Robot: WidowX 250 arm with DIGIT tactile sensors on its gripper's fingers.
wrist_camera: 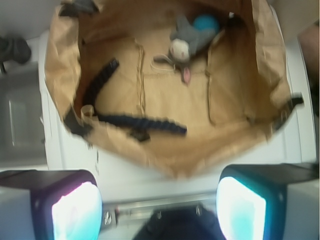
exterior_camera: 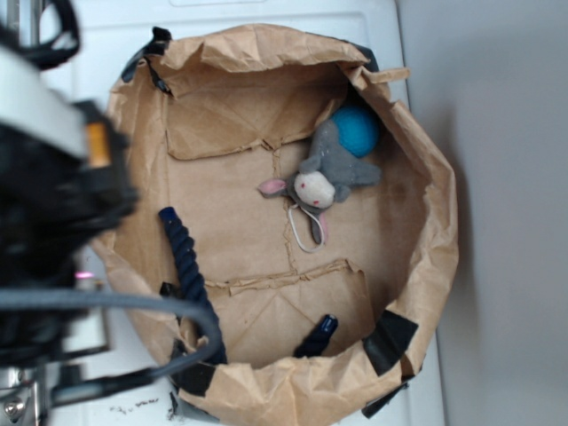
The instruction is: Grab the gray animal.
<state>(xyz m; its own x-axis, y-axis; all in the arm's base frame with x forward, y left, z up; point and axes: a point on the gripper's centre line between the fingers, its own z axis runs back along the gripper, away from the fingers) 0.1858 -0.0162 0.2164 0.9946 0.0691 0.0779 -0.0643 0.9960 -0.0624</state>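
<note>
At the left of the exterior view you are seeing the robot arm (exterior_camera: 44,222) as a dark, blurred mass looming over the left rim of the brown paper bag (exterior_camera: 426,266), which is lying open on a white surface (exterior_camera: 266,11). Just inside that left wall a dark navy rope (exterior_camera: 188,266) is running down the bag floor toward the near rim. Moving right, the gray animal (exterior_camera: 330,173) is lying near the far right corner of the bag, its cream face turned toward the bag's middle, pink-lined ears spread, and its white string loop (exterior_camera: 303,232) trailing onto the cardboard floor. The blue ball (exterior_camera: 358,131) is sitting right behind it, touching its back.

In the wrist view your gripper (wrist_camera: 160,205) is hovering outside the bag, over the white surface beyond the near rim. Its fingers (wrist_camera: 75,210) are standing wide apart at the lower corners of the frame and are holding nothing. The toy is lying well apart from them, far up in the frame and slightly right of centre, with the rope stretched across the floor between.
</note>
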